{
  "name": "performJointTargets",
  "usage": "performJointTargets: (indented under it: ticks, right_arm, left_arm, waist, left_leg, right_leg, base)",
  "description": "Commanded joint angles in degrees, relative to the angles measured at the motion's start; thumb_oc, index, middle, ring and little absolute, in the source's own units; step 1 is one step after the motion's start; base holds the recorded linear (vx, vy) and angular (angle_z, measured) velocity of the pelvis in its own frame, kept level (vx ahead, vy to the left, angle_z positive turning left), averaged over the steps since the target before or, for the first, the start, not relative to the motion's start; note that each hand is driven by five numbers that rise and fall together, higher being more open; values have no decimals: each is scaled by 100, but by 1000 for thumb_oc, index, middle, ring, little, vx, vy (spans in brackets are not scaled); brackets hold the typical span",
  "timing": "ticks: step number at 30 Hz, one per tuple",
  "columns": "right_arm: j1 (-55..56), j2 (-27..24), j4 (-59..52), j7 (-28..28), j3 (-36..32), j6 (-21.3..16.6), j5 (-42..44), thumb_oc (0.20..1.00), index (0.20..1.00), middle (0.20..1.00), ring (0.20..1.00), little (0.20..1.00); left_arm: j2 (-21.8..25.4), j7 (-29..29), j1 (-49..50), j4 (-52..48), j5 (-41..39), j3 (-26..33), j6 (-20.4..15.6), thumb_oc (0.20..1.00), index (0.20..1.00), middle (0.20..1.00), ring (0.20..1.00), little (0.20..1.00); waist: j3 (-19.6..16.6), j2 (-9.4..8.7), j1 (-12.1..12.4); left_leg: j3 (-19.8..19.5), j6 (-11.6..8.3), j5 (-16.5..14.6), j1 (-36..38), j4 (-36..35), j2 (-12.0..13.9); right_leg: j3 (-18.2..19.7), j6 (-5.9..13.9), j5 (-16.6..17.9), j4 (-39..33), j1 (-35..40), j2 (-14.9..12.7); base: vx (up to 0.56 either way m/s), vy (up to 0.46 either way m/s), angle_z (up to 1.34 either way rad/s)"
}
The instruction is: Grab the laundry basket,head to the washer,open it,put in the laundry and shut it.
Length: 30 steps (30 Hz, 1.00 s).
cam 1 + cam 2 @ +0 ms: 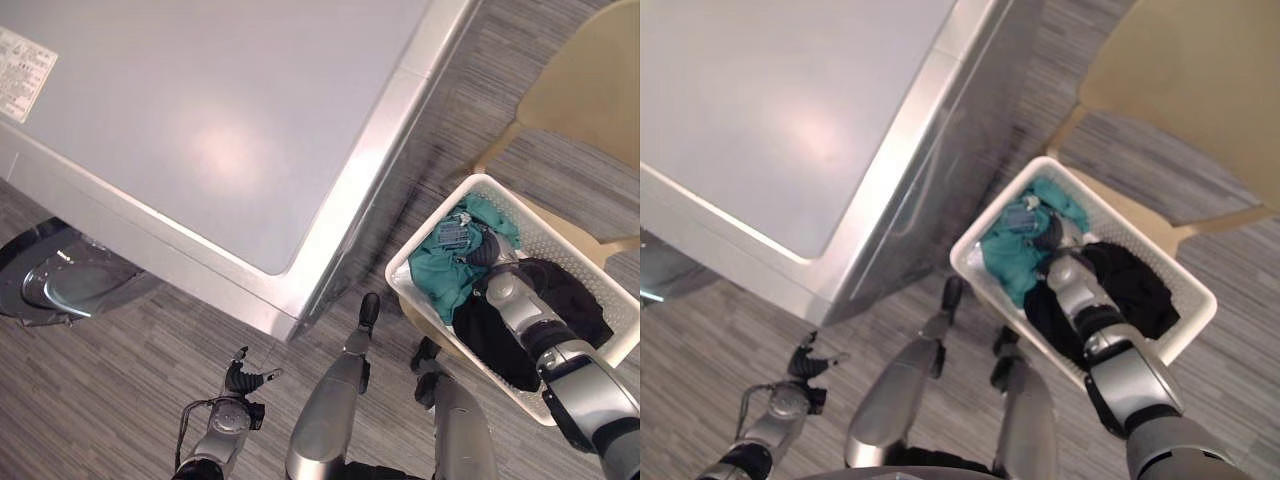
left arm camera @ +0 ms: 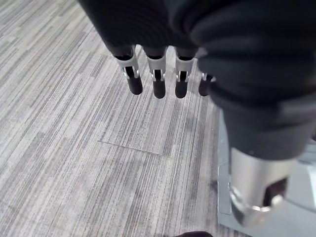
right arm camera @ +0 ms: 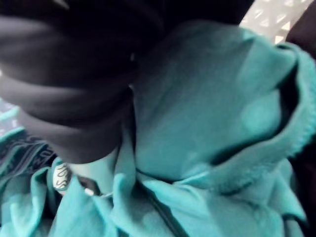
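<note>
A white laundry basket point(image 1: 435, 225) sits at my right, holding a teal garment point(image 1: 440, 272) and a black garment point(image 1: 562, 290). My right hand point(image 1: 483, 248) reaches down into the basket and rests on the teal garment point(image 3: 212, 98); its dark cover point(image 3: 64, 74) presses against the cloth and its fingers are hidden. The grey washer point(image 1: 200, 120) stands at the upper left, and its round door point(image 1: 55, 285) hangs open low on the left side. Down by the floor in front of the washer, my left hand point(image 1: 243, 381) is open, with straight fingers point(image 2: 155, 79) holding nothing.
A beige chair point(image 1: 590, 80) stands behind and under the basket at the upper right. Grey striped floor point(image 2: 74, 148) lies between the washer's corner and the basket.
</note>
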Motion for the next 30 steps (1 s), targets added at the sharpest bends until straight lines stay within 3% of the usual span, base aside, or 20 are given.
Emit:
performJointTargets:
  ticks: [1,6,10,17,18,19,23,25,26,27,28,30]
  right_arm:
    - [582,122,-864,-5,89,-382,599,200,200,200,200,200]
    - [1451,184,-2258,213,-358,-584,913,200,200,200,200,200]
    - [2227,-3,-3555,778,-752,-745,1297,200,200,200,200,200]
    - [2939,-47,-4945,1643,-1004,-942,2023,200,200,200,200,200]
    - [3091,34,-5260,1834,-1052,-1086,2314,200,200,200,200,200]
    - [3091,34,-5261,1835,-1054,-1086,2314,200,200,200,200,200]
    - [3261,119,-5310,1913,-1157,-1182,2290,200,200,200,200,200]
    - [3315,177,-5265,1810,-1218,-1177,2102,200,200,200,200,200]
    - [3316,175,-5265,1810,-1219,-1177,2101,200,200,200,200,200]
    - [3259,237,-5168,1694,-1256,-1142,2092,200,200,200,200,200]
    - [3258,237,-5168,1694,-1255,-1142,2092,200,200,200,200,200]
    - [3120,231,-5015,1578,-1212,-1105,2056,200,200,200,200,200]
  left_arm:
    - [-7,99,162,-11,-200,-29,5,1000,1000,1000,1000,1000]
    - [-67,-1,367,-90,-86,151,135,1000,1000,1000,1000,1000]
    - [-75,-201,650,-139,47,422,268,1000,1000,1000,1000,1000]
    - [-38,-332,857,-229,131,640,312,1000,1000,1000,1000,1000]
    - [73,-368,758,-403,130,645,297,1000,1000,1000,1000,1000]
    - [73,-368,757,-404,130,645,298,1000,1000,1000,1000,1000]
    - [183,-372,822,-737,104,745,259,1000,1000,1000,1000,1000]
    - [199,-360,917,-945,78,802,248,1000,1000,1000,1000,1000]
    - [197,-360,918,-947,78,801,249,1000,1000,1000,1000,1000]
    - [177,-337,1003,-1301,-57,785,188,1000,1000,1000,1000,1000]
    - [177,-337,1004,-1301,-57,785,188,1000,1000,1000,1000,1000]
    - [111,-273,1086,-1628,-255,811,162,1000,1000,1000,1000,1000]
  waist:
    - [-477,-192,-70]
    - [-741,-464,-256]
    - [-1010,-719,-471]
    - [-1183,-808,-674]
    - [-1108,-760,-709]
    - [-1123,-760,-707]
    - [-1372,-714,-622]
    - [-1548,-732,-490]
    - [-1567,-716,-481]
    - [-1662,-744,-319]
    - [-1661,-744,-322]
    - [-1632,-558,-177]
  left_leg:
    - [99,-212,-621,34,336,102]
    - [226,-154,-841,454,314,132]
    - [476,-32,-1083,947,354,112]
    - [779,104,-1119,1472,194,114]
    - [752,146,-997,1354,301,212]
    - [753,147,-988,1332,301,214]
    - [652,172,-767,1098,430,229]
    - [576,150,-632,928,405,204]
    - [578,146,-624,907,402,226]
    - [453,14,-348,606,300,212]
    - [451,14,-347,608,299,211]
    - [404,-249,66,344,101,370]
  right_leg:
    - [233,356,110,-610,-72,-279]
    - [336,418,166,-823,371,-231]
    - [549,537,262,-1007,783,-210]
    - [868,718,328,-666,843,-219]
    - [1179,712,-46,167,800,-9]
    - [1181,710,-34,160,781,-7]
    - [1563,558,-574,1262,1237,538]
    - [1853,564,-571,1435,1491,755]
    - [1857,559,-545,1415,1473,777]
    - [1938,244,-1202,466,2020,918]
    - [1936,244,-1201,463,2024,918]
    - [2001,27,-1274,130,1906,1097]
  base:
    - [34,1,31]
    - [73,21,8]
    - [103,98,-25]
    - [-39,98,-44]
    - [-234,20,-14]
    - [-314,19,-1]
    - [-200,-64,9]
    - [-177,-141,18]
    - [-245,-225,10]
    - [-150,-157,11]
    - [-314,-271,17]
    - [-339,-165,28]
